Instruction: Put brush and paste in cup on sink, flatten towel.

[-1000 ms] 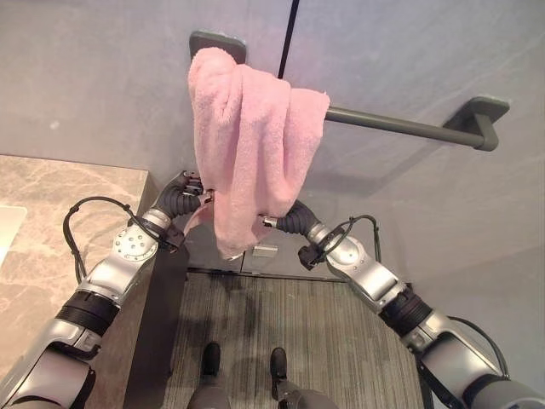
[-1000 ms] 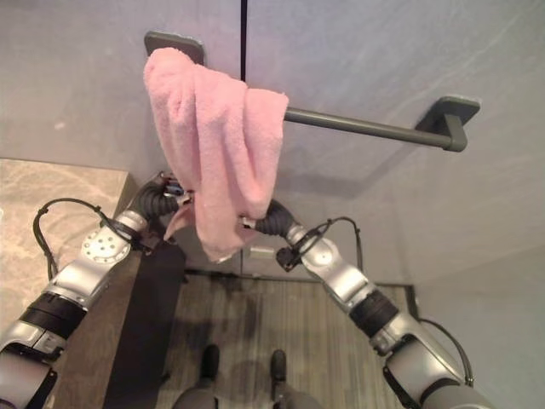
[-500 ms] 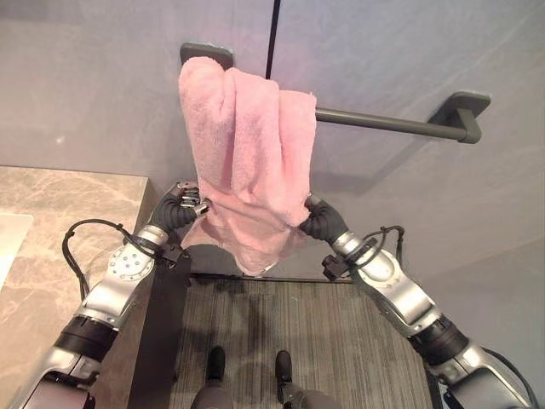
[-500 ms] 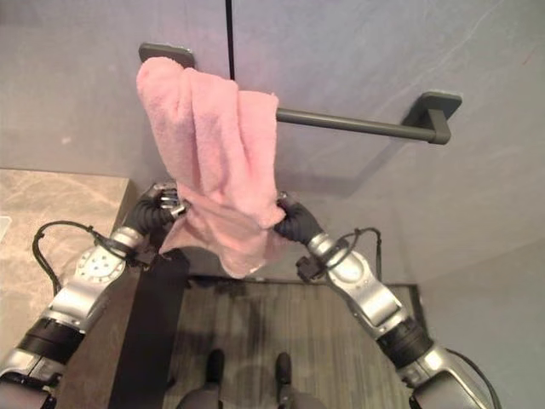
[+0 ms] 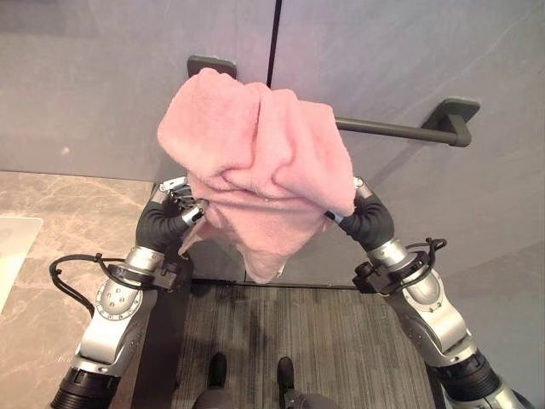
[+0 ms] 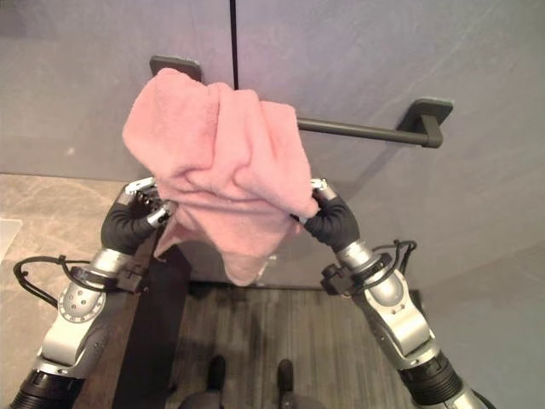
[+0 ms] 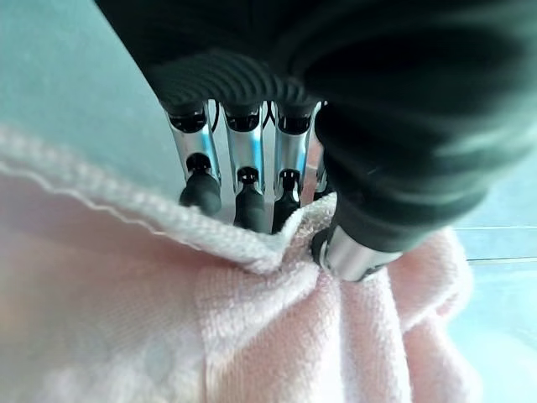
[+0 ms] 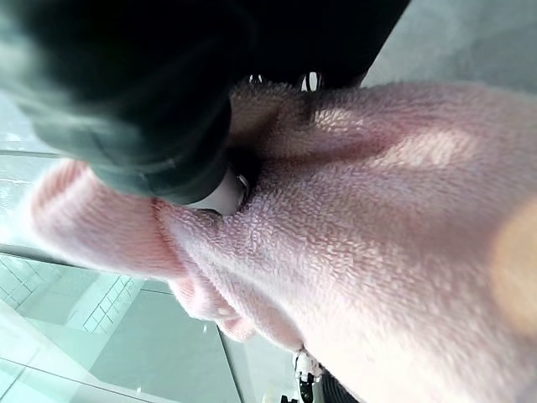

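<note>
A pink towel [image 5: 255, 145] hangs bunched over the left end of a dark grey wall bar [image 5: 393, 130]. Its lower part is raised and stretched sideways between my two hands, with a loose tail [image 5: 268, 256] drooping below the middle. My left hand [image 5: 173, 204] is at the towel's left side; in the left wrist view its fingers [image 7: 243, 172] and thumb pinch the hemmed edge [image 7: 210, 243]. At the towel's right side is my right hand [image 5: 362, 217], partly draped by cloth. Its thumb [image 8: 220, 191] digs into a fold of towel [image 8: 352, 210].
A marble countertop [image 5: 60, 230] lies at the left, with a white basin corner [image 5: 13, 247] at its edge and a dark cabinet side [image 5: 166, 341] below. Striped flooring [image 5: 332, 341] runs beneath the bar. The bar's right half and bracket [image 5: 456, 115] are bare.
Both hands have risen and moved apart, carrying the towel's lower edge up and outward. The cloth now bulges wide instead of hanging long. The camera has shifted slightly.
</note>
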